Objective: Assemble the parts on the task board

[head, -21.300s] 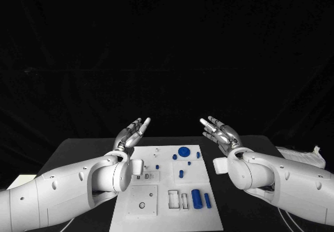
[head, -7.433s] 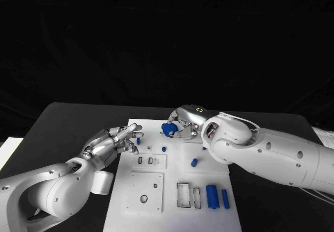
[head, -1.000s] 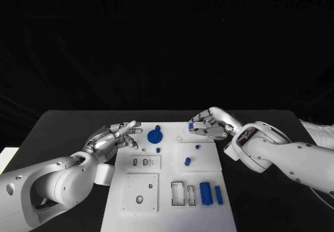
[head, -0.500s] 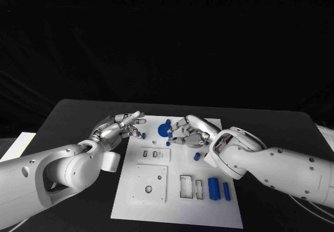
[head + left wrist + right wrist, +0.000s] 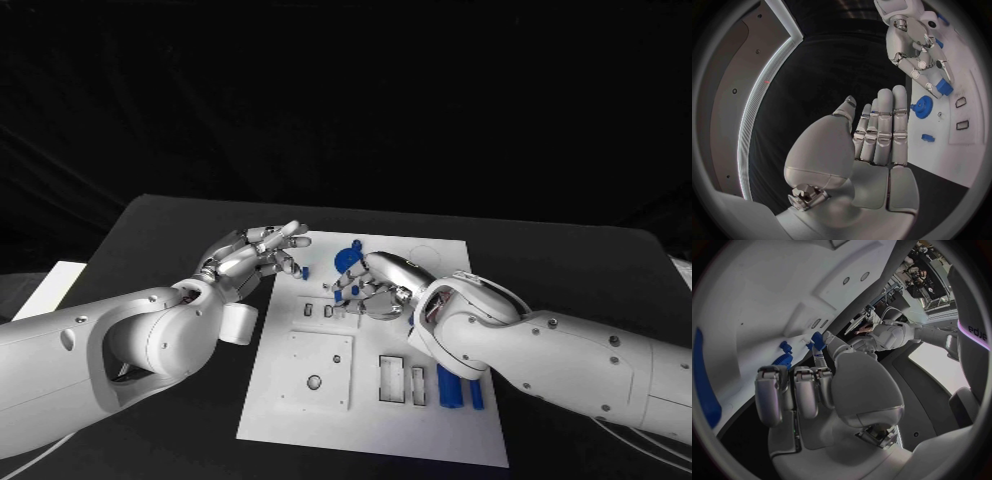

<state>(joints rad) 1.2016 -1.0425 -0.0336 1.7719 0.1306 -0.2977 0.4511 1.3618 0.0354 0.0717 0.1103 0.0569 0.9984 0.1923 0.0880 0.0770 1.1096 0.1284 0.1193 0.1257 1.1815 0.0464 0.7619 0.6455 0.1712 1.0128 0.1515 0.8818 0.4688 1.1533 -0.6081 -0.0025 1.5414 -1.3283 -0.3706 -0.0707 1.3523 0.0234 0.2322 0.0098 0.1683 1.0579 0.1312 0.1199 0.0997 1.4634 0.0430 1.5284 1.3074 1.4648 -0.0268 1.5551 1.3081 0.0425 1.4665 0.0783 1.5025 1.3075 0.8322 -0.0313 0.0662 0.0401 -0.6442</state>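
**Hands Meet Over the White Board**

Now the right hand [image 5: 372, 288], silver and glossy, curls low over the middle of the flat white board [image 5: 325, 400], pinching a small blue part [image 5: 942, 88] between thumb and fingertips; the left wrist view shows the blocky piece held just off the board's surface. Beside the board's left edge, the left hand [image 5: 257, 255] hovers with fingers straight, pressed side by side and holding nothing. A round blue toothed wheel [image 5: 348, 259] sits on the board near its far end, between the two hands. A short blue peg [image 5: 927, 137] lies on the board close to the wheel, just off the left hand's fingertips [image 5: 892, 97]. Toward the board's near end, open rectangular boxes stand on the matte surface, and two long blue bars [image 5: 462, 391] lie beside them, partly covered by the smooth white right arm [image 5: 548, 350]. A raised square panel [image 5: 319, 368] with a round hole occupies the board's near left part. The board rests on a black table [image 5: 173, 225].
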